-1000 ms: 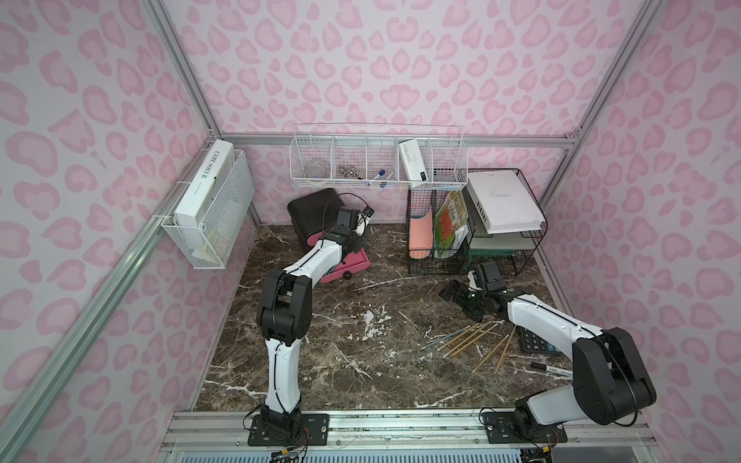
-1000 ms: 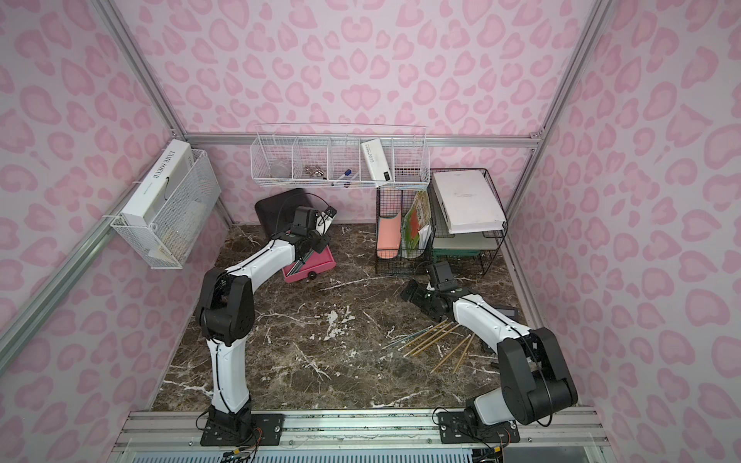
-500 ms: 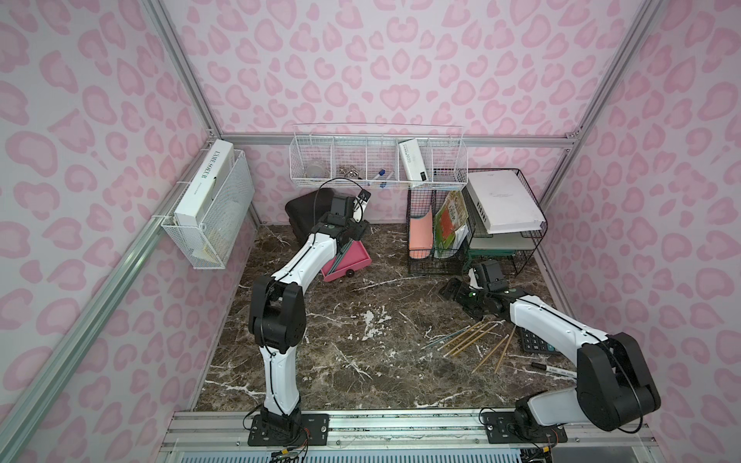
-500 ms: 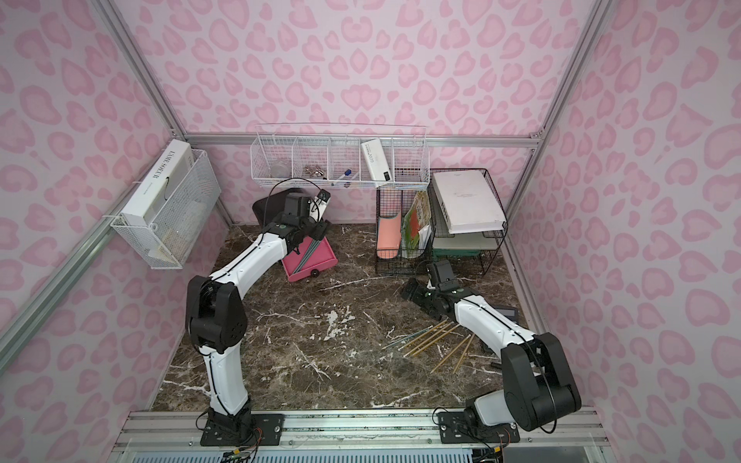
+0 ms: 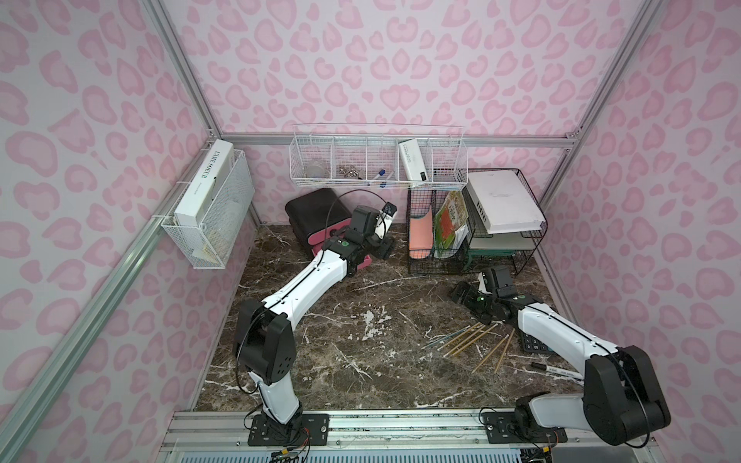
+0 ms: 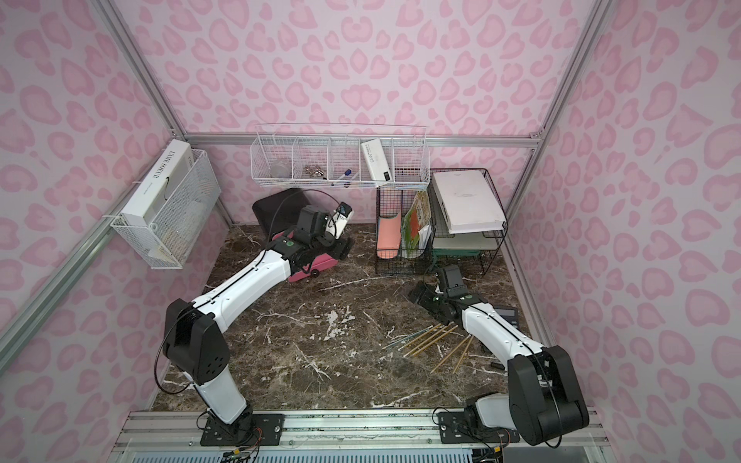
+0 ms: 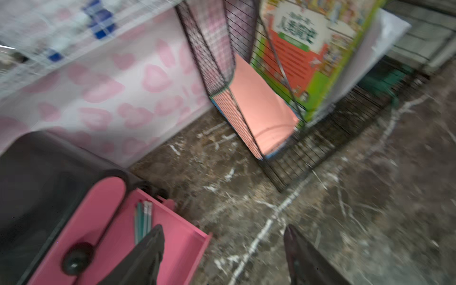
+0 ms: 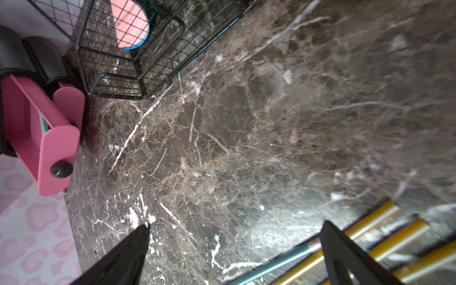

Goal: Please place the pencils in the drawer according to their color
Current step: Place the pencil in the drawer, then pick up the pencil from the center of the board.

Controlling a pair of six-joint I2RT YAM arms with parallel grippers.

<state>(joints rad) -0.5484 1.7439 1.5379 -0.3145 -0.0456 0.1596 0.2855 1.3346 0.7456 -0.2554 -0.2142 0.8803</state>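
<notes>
The drawer [image 5: 316, 208] is a black cabinet at the back left, and its lowest pink drawer [image 6: 316, 264] is pulled out. Teal pencils [image 7: 143, 222] lie inside that drawer [image 7: 182, 237]. My left gripper [image 7: 223, 246] hangs open and empty over the drawer's right edge and the table; in a top view it [image 5: 383, 246] is just right of the cabinet. Yellow pencils [image 5: 469, 338] and a teal pencil [image 8: 278, 261] lie loose at the right. My right gripper [image 8: 234, 237] stands open and empty beside them, low over the table [image 5: 457, 294].
A black wire rack [image 5: 473, 224] with books and folders stands at the back right. A calculator [image 5: 535, 344] and a white marker [image 5: 557, 371] lie by the right arm. White wire baskets [image 5: 377, 164] hang on the back and left walls.
My left gripper has opened, lifted off the open drawer and swung to the right. The right arm has hardly moved.
</notes>
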